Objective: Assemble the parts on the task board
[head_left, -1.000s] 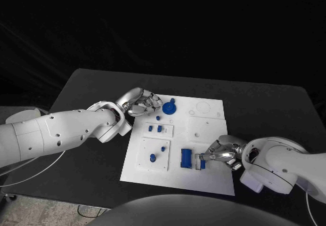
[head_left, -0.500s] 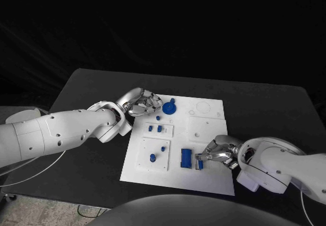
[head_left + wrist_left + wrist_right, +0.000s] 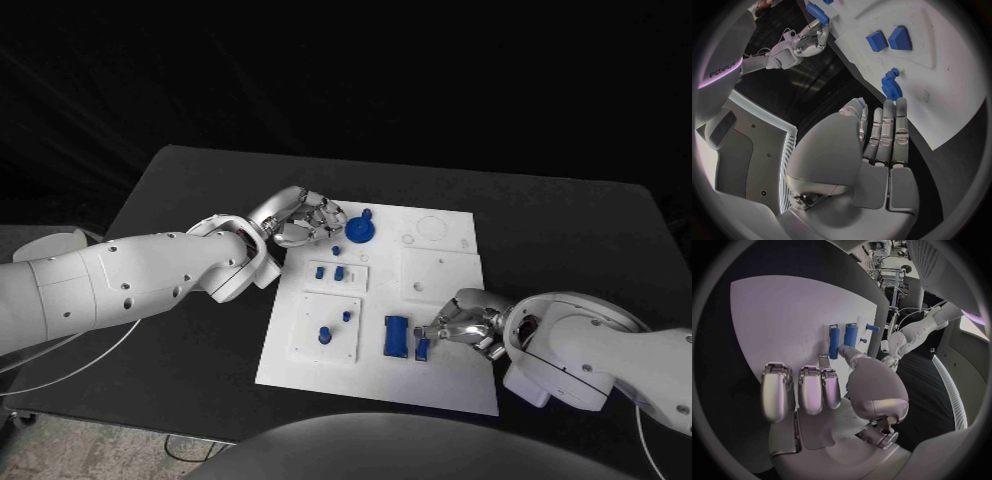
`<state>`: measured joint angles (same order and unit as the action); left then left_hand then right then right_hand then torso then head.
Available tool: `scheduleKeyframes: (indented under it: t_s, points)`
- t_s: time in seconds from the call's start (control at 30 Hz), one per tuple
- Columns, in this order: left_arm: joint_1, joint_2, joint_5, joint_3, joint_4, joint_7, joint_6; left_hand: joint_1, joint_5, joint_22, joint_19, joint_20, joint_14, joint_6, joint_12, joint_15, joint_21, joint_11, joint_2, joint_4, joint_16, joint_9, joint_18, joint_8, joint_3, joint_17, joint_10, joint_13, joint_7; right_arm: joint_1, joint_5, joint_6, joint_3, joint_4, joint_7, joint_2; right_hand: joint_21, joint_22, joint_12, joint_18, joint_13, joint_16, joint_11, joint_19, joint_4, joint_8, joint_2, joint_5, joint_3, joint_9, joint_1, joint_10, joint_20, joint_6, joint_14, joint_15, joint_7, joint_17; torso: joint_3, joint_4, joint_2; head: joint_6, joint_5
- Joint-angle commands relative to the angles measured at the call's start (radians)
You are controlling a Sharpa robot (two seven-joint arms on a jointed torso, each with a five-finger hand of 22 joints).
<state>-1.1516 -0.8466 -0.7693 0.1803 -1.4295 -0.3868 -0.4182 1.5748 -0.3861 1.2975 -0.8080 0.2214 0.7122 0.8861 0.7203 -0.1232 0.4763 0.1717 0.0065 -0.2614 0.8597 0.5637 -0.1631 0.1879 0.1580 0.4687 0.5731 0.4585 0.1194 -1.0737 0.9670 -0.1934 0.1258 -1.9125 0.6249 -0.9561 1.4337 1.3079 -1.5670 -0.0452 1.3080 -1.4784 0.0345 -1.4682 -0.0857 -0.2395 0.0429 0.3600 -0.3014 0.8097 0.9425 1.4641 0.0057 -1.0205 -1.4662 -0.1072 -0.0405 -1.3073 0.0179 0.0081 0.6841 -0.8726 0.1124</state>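
The white task board lies mid-table. My right hand rests on its near right part, thumb and a fingertip pinching the far end of a narrow blue part. That part lies flat next to a wider blue block. My left hand hovers at the board's far left corner beside the blue gear, fingers curled together. A speck of blue shows at one fingertip; I cannot tell if it is a held part.
Two small blue pieces stand in a raised plate on the board's left side. Two more sit in the plate nearer me. The black table extends around the board on all sides.
My right hand has shifted slightly left and toward me along the board. The narrow blue part now lies close beside the block. The left arm has not moved.
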Motion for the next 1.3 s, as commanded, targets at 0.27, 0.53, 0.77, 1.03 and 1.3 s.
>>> scheduleKeyframes:
  t_s: [0.27,0.53,0.77,1.03,1.3]
  points:
    - [0.001,0.003,0.004,0.0,0.0,-0.003,0.017,0.013,-0.007,0.001,-0.003,0.003,0.004,-0.006,0.005,-0.003,0.004,0.007,0.0,-0.002,0.006,0.002,-0.012,0.005,0.006,-0.001,0.003,-0.001,0.003,0.005,0.021,0.046,0.0,0.003,0.008,0.001,-0.007,0.215,-0.004,0.009,0.263,0.007,-0.005,-0.046,-0.038,0.0,-0.007,-0.066,0.036,-0.006,-0.034,0.107,0.006,-0.005,-0.064,0.007,-0.001,-0.02,-0.0007,0.0002,0.001,0.0,0.001]
    - [0.001,0.003,0.004,0.0,0.0,-0.001,0.019,0.017,-0.01,0.005,-0.003,0.003,0.004,-0.007,0.005,-0.003,0.006,0.007,-0.001,0.002,0.006,0.002,-0.012,0.006,0.008,-0.002,0.003,-0.003,0.004,0.006,0.023,0.059,0.0,-0.001,0.006,0.0,-0.007,0.215,-0.004,0.009,0.263,0.007,-0.004,-0.046,-0.043,-0.003,-0.002,-0.122,0.058,-0.008,-0.032,0.107,0.006,-0.006,-0.064,0.007,0.0,-0.02,0.0,-0.0002,0.0,0.0,0.001]
    - [0.001,0.002,0.004,0.0,-0.001,-0.003,0.02,0.019,-0.011,0.007,-0.002,0.003,0.004,-0.007,0.005,-0.003,0.007,0.007,0.0,0.004,0.007,0.003,-0.012,0.007,0.009,-0.002,0.004,-0.004,0.005,0.006,0.07,0.006,0.0,-0.024,-0.017,-0.02,-0.004,0.216,-0.004,0.01,0.263,0.005,-0.001,-0.047,-0.071,-0.016,0.011,-0.232,0.109,-0.005,-0.054,0.107,0.005,-0.014,-0.065,0.005,0.003,-0.024,-0.0013,0.0003,0.001,0.0,0.006]
    - [0.001,-0.002,0.004,0.0,-0.001,-0.009,0.016,0.02,-0.013,0.008,-0.002,0.003,0.004,-0.007,0.005,-0.003,0.007,0.007,0.0,0.005,0.007,0.003,-0.012,0.007,0.01,-0.002,0.004,-0.005,0.005,-0.018,0.082,-0.079,-0.003,-0.064,-0.123,-0.074,0.013,0.222,-0.004,0.014,0.263,-0.005,0.001,-0.054,-0.117,-0.027,-0.005,-0.234,0.138,-0.003,-0.078,0.107,0.001,-0.018,-0.069,0.0,0.006,-0.046,-0.0006,-0.0006,-0.002,0.0,0.008]
    - [0.003,-0.002,0.005,0.0,0.0,-0.01,0.015,0.02,-0.013,0.008,-0.002,0.003,0.004,-0.007,0.005,-0.003,0.007,0.007,0.0,0.005,0.007,0.003,-0.012,0.007,0.01,-0.002,0.004,-0.005,0.005,-0.033,0.082,-0.07,-0.003,-0.07,-0.281,-0.115,0.084,0.245,-0.004,0.031,0.263,-0.032,-0.013,-0.081,-0.142,0.029,-0.034,-0.096,0.132,-0.069,-0.027,0.107,0.003,0.01,-0.079,0.007,-0.011,-0.1,-0.0001,-0.0003,0.001,0.0,0.009]
